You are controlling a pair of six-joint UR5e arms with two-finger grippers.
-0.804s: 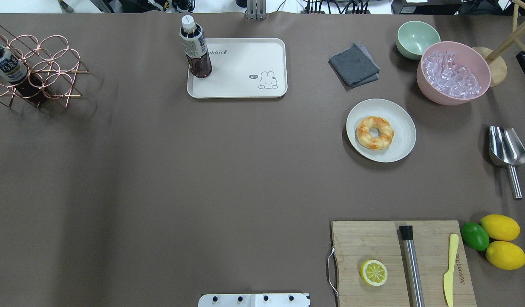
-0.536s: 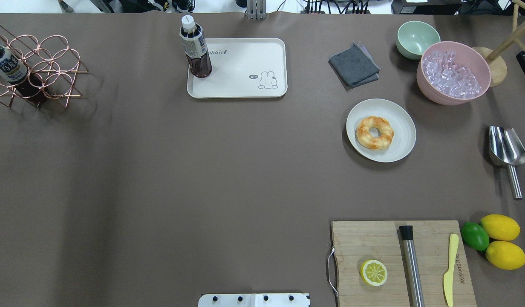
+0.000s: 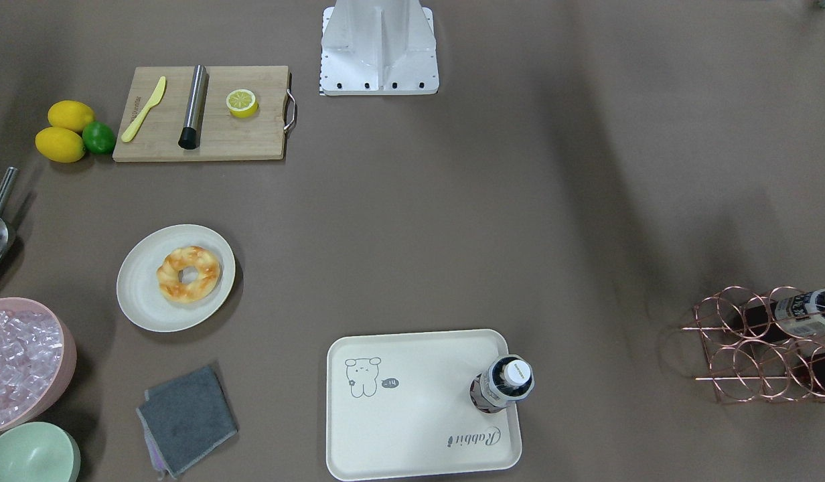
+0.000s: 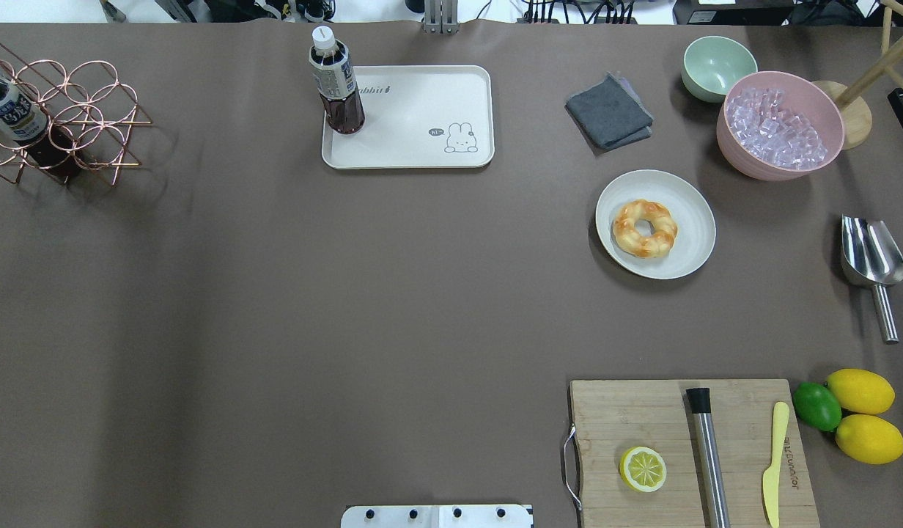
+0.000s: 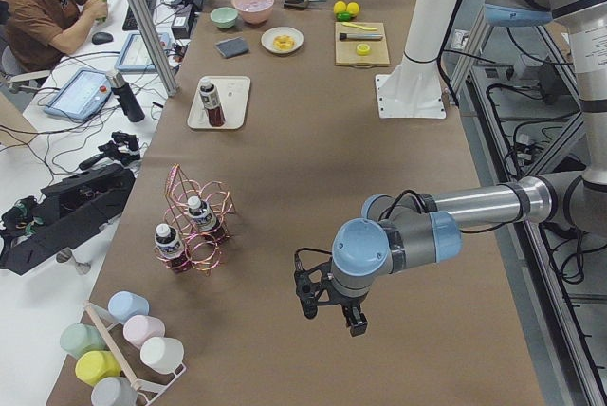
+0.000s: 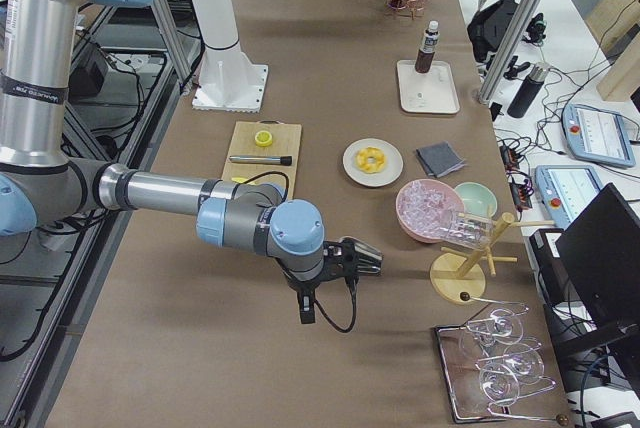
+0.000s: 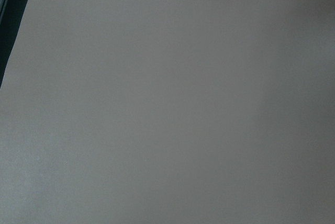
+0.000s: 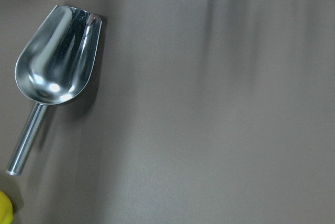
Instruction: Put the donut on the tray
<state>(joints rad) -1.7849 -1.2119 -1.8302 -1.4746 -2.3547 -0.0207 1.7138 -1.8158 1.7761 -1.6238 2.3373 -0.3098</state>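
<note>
The donut (image 4: 645,228) lies on a round cream plate (image 4: 692,220) on the right half of the table; it also shows in the front view (image 3: 188,273). The cream tray (image 4: 415,132) with the bunny drawing sits at the far middle, with a dark drink bottle (image 4: 337,84) standing on its left end. My left gripper (image 5: 328,306) shows only in the exterior left view, over bare table far from the tray. My right gripper (image 6: 368,260) shows only in the exterior right view, short of the plate. I cannot tell whether either is open or shut.
A grey cloth (image 4: 609,112), a green bowl (image 4: 717,66) and a pink bowl of ice (image 4: 780,125) stand behind the plate. A metal scoop (image 4: 871,264) lies at the right. A cutting board (image 4: 686,447) with a lemon half is near. A copper bottle rack (image 4: 63,121) is far left.
</note>
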